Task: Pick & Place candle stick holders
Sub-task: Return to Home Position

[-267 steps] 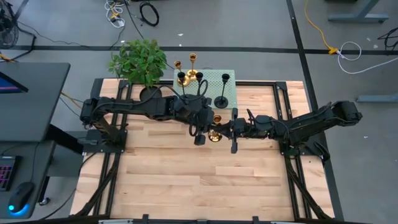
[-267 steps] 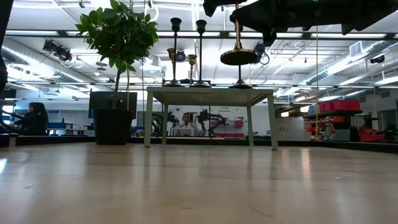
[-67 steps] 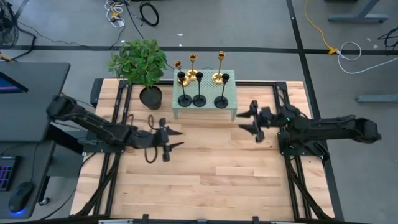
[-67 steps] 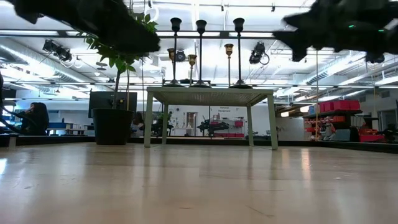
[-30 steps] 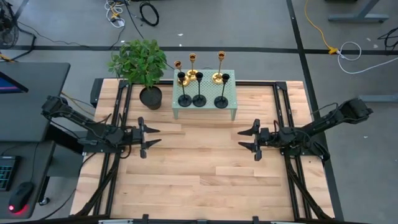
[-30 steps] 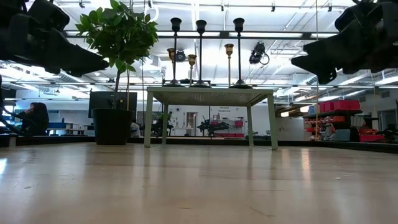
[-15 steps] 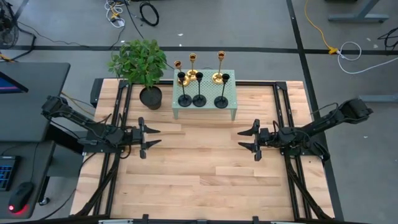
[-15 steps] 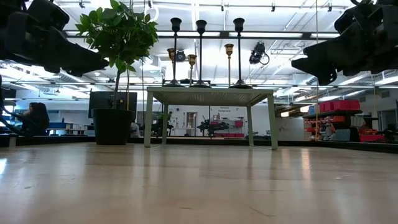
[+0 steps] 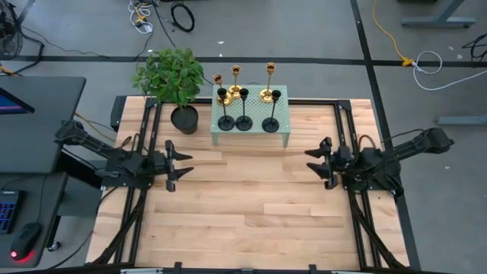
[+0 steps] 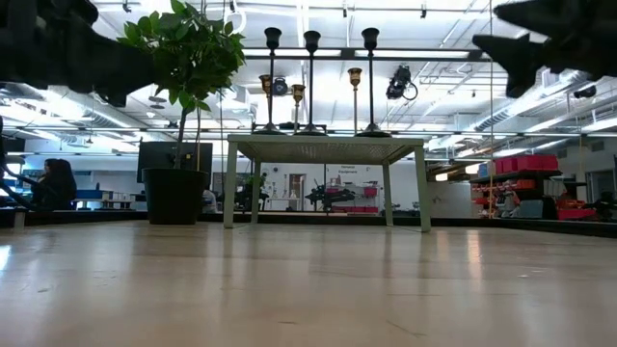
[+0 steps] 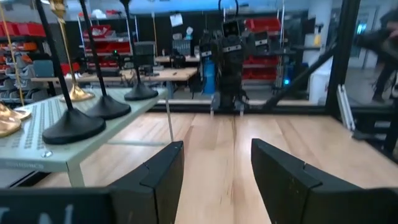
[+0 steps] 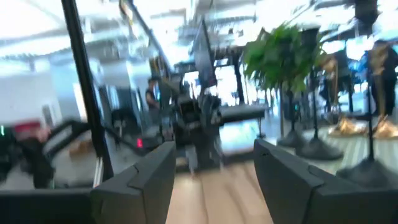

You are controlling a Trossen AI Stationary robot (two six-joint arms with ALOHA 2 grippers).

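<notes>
Several candle stick holders stand upright on their round bases on a small pale green table [image 9: 278, 126] at the far middle of the wooden table. Black ones [image 9: 243, 122] stand in the front row and gold ones [image 9: 267, 94] behind. In the low view they rise above the green table top [image 10: 328, 142]. My left gripper [image 9: 188, 163] hovers open above the wood left of centre, and my right gripper [image 9: 313, 162] hovers open right of centre. Both point toward the middle with nothing between the fingers [image 11: 166, 171] [image 12: 281, 171].
A black pot [image 9: 183, 119] with a leafy green plant [image 9: 169, 74] stands just left of the green table. A dark desk [image 9: 34, 122] lies beyond the table's left edge. Bare wood [image 9: 251, 213] stretches between and in front of the grippers.
My right gripper has drawn back toward the table's right edge. My left gripper has pulled back toward the left edge and come down. Both have opened. A gold holder that was between them now stands on the green table.
</notes>
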